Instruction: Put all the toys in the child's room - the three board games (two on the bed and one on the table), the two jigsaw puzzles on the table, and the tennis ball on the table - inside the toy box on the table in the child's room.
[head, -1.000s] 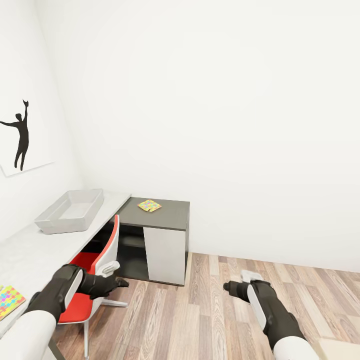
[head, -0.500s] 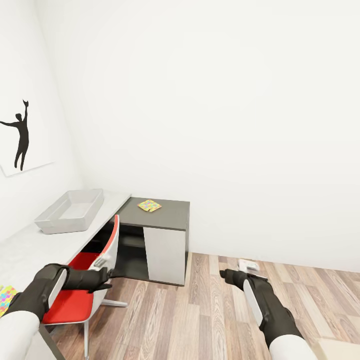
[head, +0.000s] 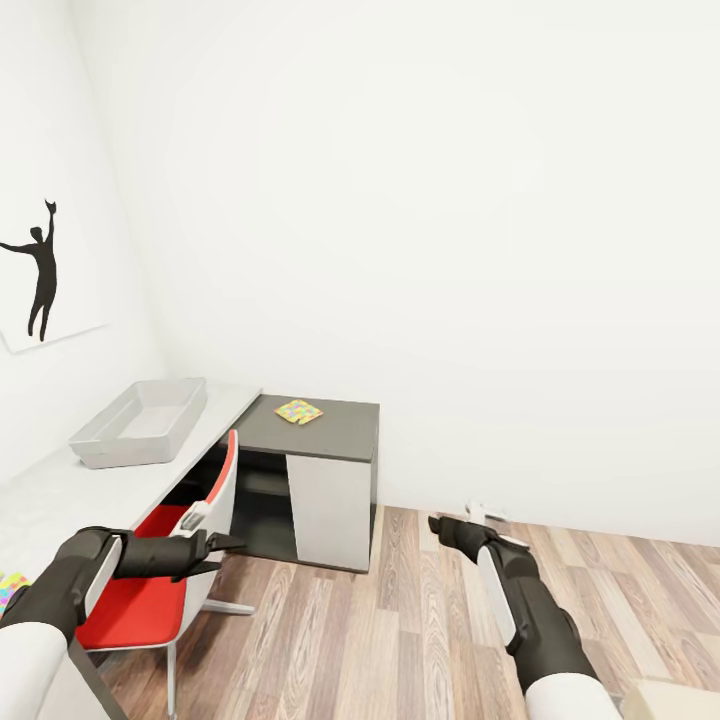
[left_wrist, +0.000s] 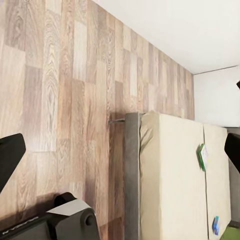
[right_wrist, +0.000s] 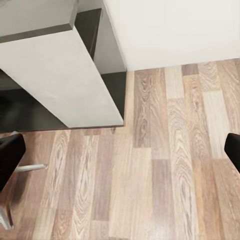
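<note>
The grey toy box (head: 140, 422) stands on the white table (head: 60, 505) at the left. A colourful jigsaw puzzle (head: 298, 411) lies on the dark cabinet (head: 325, 470) beyond it. Another colourful flat piece (head: 12, 585) peeks out at the table's near edge beside my left arm. My left gripper (head: 215, 545) hangs open over the red chair (head: 150, 600). My right gripper (head: 438, 526) is open above the wood floor. The left wrist view shows the bed (left_wrist: 175, 180) with a green board game (left_wrist: 202, 156) and a small blue item (left_wrist: 216, 223) on it. The tennis ball is out of view.
The red and white chair stands between me and the table. White walls close the room behind the cabinet. Open wood floor (head: 400, 640) stretches to the right. A beige bed corner (head: 680, 700) shows at the lower right. A silhouette picture (head: 40, 270) hangs on the left wall.
My left arm has drawn back to the left and risen slightly, covering more of the colourful piece. My right arm has stretched forward toward the wall. The camera has not moved.
</note>
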